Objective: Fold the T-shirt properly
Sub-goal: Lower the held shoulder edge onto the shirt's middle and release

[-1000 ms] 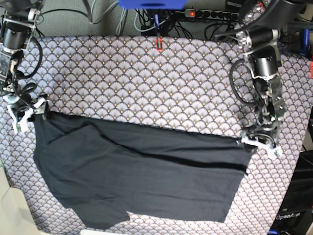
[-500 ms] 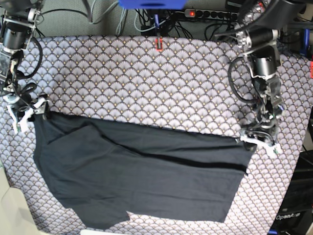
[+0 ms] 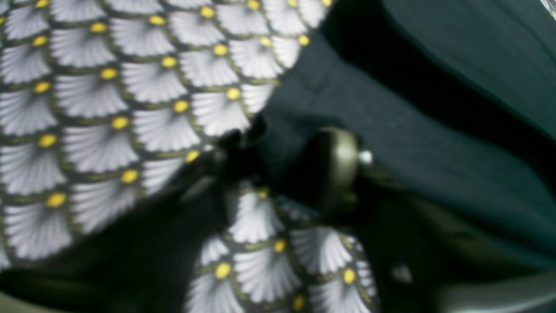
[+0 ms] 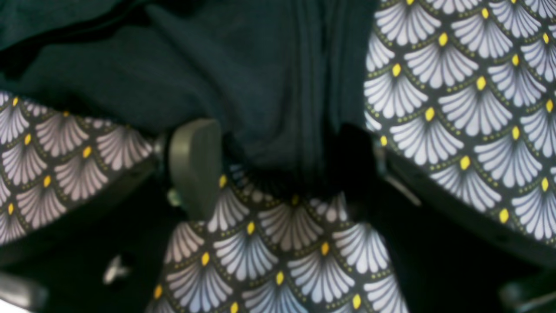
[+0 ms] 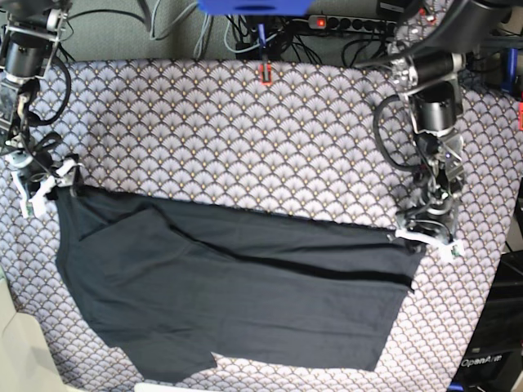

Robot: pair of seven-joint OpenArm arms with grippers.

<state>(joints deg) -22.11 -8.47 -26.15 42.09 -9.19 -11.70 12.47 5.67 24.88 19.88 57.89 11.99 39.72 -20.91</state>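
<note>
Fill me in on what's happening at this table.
A two-armed robot is folding a black T-shirt that lies spread on a fan-patterned tablecloth. Each end effector sits at a far corner of the shirt: the left end effector at the base view's right end, the right end effector at its left end. The wrist views show cloth between both sets of fingers. The shirt is still flat, nothing lifted yet.

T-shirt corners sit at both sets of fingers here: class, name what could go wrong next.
1. The left gripper has only a thin edge of the T-shirt between its fingers; it may slip on lifting.
2. The right gripper stands wide around bunched cloth; it may pinch the patterned tablecloth too.
</note>
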